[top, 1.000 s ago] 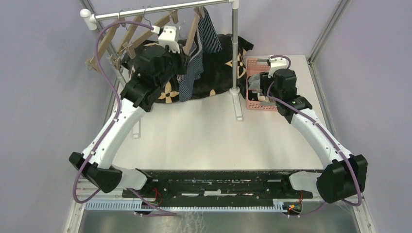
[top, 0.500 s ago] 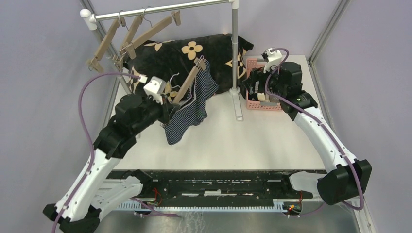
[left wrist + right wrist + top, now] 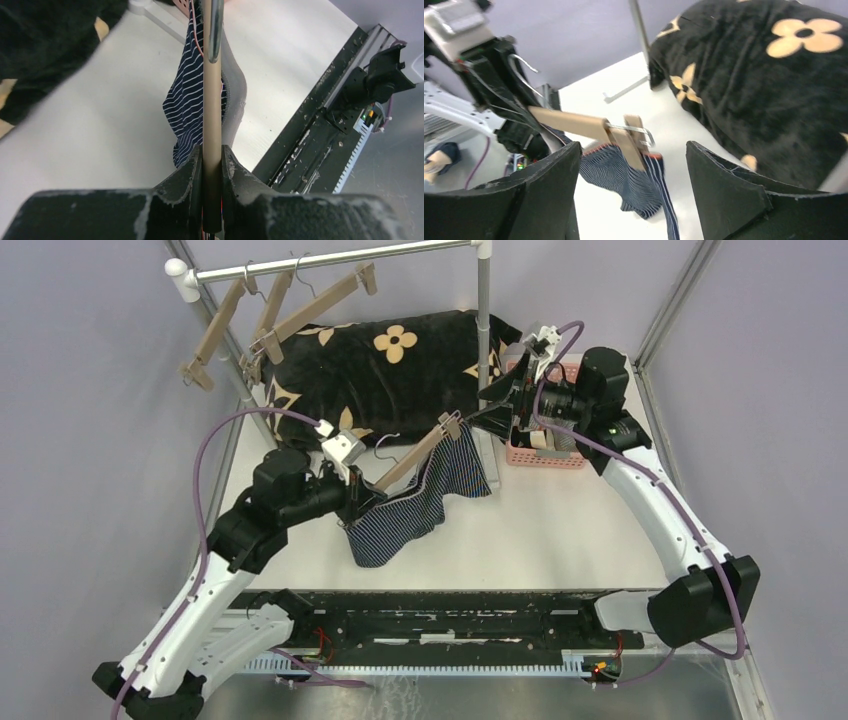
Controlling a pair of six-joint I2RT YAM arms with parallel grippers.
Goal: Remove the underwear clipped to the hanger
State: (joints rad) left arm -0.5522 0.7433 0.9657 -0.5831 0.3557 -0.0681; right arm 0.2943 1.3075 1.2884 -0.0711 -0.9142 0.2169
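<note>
Left jaws pinched shut on hanger [image 3: 405,465] bar, tilting it over bench centre. Navy striped underwear [image 3: 420,510] hangs clipped beneath. Right jaws wide open, empty, facing clip [image 3: 633,141] at raised end. Best: straddle cloth just under clip, grip fabric not wood, pull downward against left hold.

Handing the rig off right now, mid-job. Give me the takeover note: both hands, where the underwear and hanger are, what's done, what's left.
Left hand: shut on the wooden hanger, holding it off the rail, over the table.
Right hand: open, lined up with the end clip, not closed on it.
Underwear: the navy striped pair hangs clipped to that hanger.
Done: the rail hangers are bare.
Left: open the clip and pull the pair free. The pink basket is mostly hidden by the right arm.
</note>
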